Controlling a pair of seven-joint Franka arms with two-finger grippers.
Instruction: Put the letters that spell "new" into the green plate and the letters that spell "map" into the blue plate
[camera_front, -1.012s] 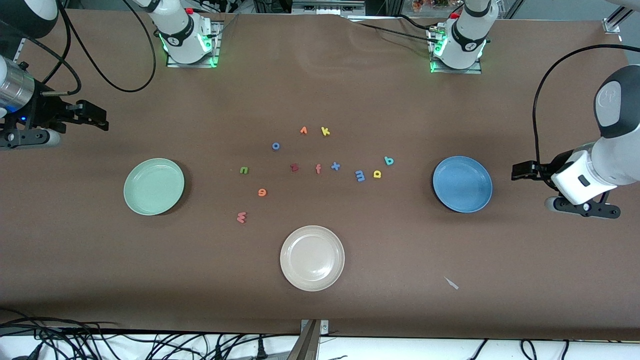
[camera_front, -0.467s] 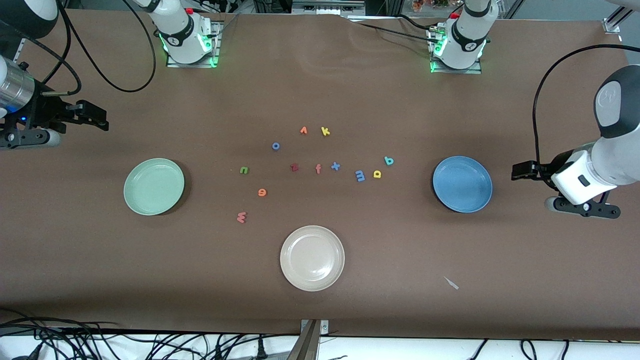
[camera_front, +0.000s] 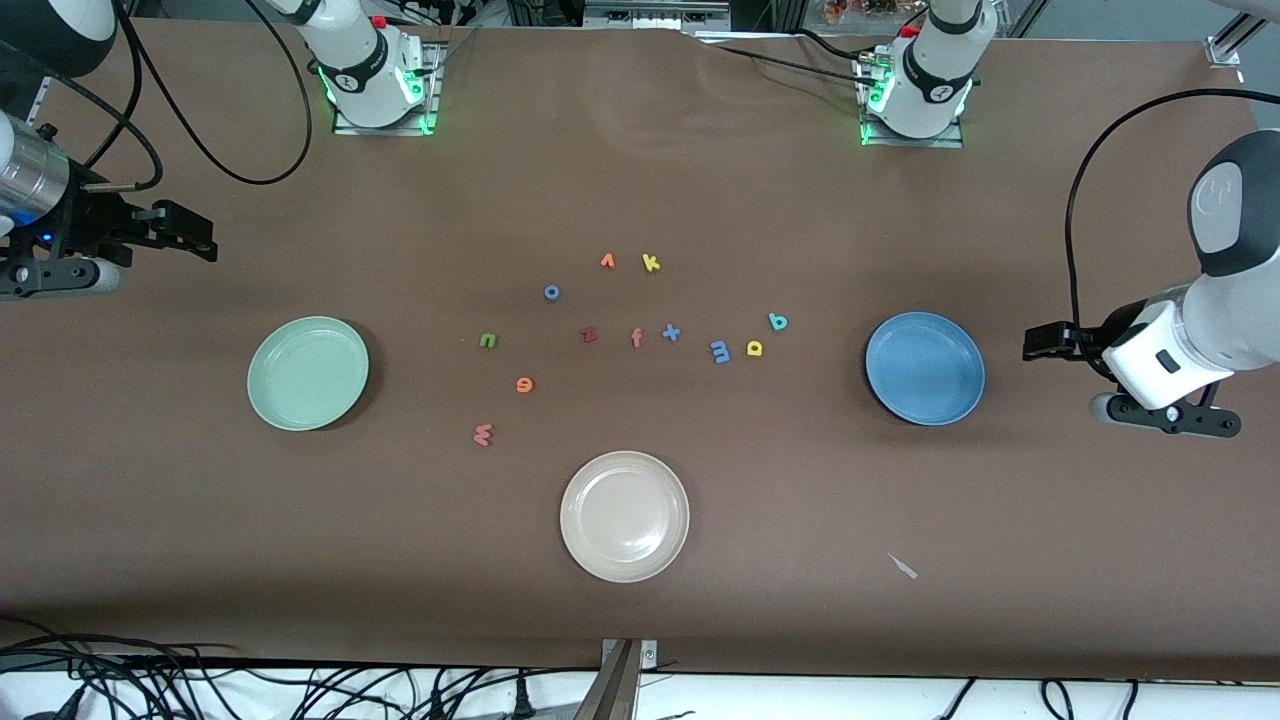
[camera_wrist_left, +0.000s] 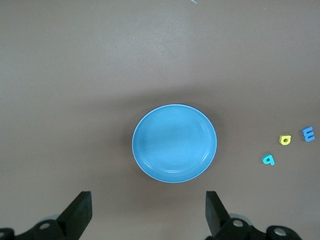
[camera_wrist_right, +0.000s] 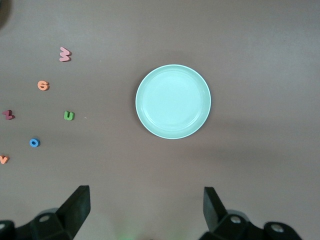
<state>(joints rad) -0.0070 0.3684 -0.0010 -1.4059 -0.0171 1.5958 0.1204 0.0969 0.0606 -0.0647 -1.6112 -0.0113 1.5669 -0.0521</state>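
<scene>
1. Front view: the left end effector (camera_front: 1040, 342) is held spread and empty at the left arm's end of the counter (camera_front: 900, 620), just beside the blue plate (camera_front: 925, 368). The right end effector (camera_front: 195, 232) is held spread and empty at the right arm's end, near the green plate (camera_front: 308, 373). Both arms are seen waiting. The "n" (camera_front: 487, 341), "e" (camera_front: 524, 385) and "w" (camera_front: 483, 434) are laid between the green plate and the cream plate (camera_front: 624, 516); the "m" (camera_front: 720, 351), "a" (camera_front: 755, 348) and "p" (camera_front: 778, 321) near the blue plate.
2. Left wrist view: the blue plate is shown empty; since "m" and "a" lie close together, both could be caught in one grasp.
3. Right wrist view: the green plate is shown empty; the pink "w" (camera_wrist_right: 7, 115) could be mistaken for "m".
</scene>
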